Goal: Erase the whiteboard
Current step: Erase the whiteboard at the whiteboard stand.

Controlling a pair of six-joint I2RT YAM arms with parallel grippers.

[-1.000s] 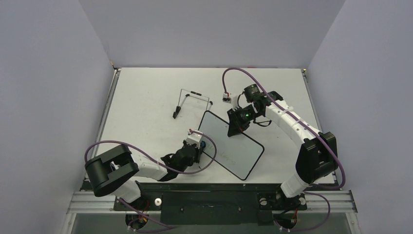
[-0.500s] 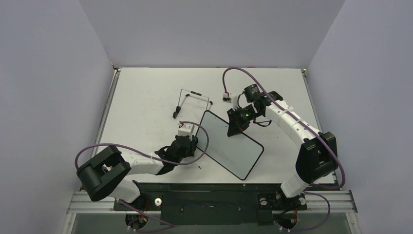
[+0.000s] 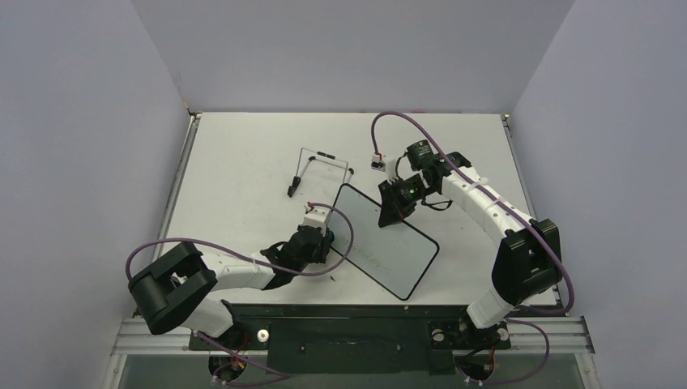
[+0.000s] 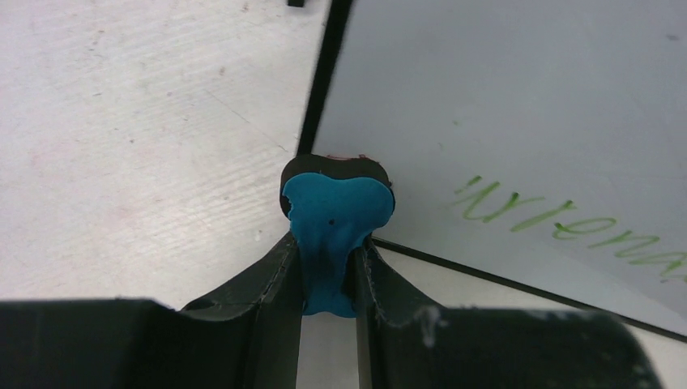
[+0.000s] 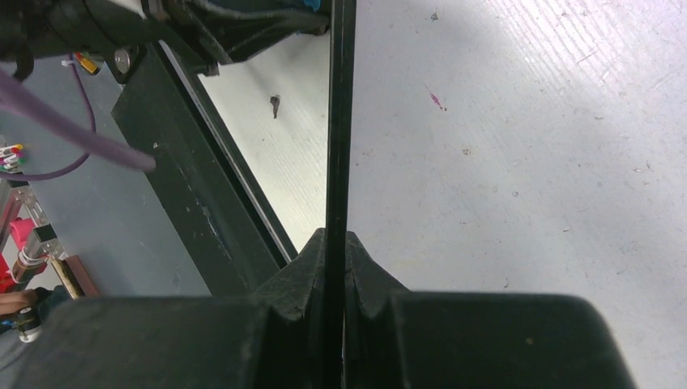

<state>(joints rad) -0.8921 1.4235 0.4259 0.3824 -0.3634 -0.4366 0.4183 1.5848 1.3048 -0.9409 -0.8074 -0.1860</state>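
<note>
The whiteboard (image 3: 381,239) lies slanted on the table, white with a thin black frame. Faint green handwriting (image 4: 559,223) shows on it in the left wrist view. My left gripper (image 3: 322,239) is shut on a small blue eraser (image 4: 336,215), whose head sits at the board's left frame edge. My right gripper (image 3: 392,212) is shut on the whiteboard's far edge; in the right wrist view the black frame (image 5: 340,121) runs edge-on between the fingers (image 5: 301,275).
A thin black wire stand (image 3: 317,170) lies behind the board, left of centre. The black base rail (image 3: 348,324) runs along the near table edge. Grey walls enclose the table on three sides.
The left gripper with the eraser swung left off the board's near edge, then came back right a little to the board's left edge. The right arm and board have not moved.
</note>
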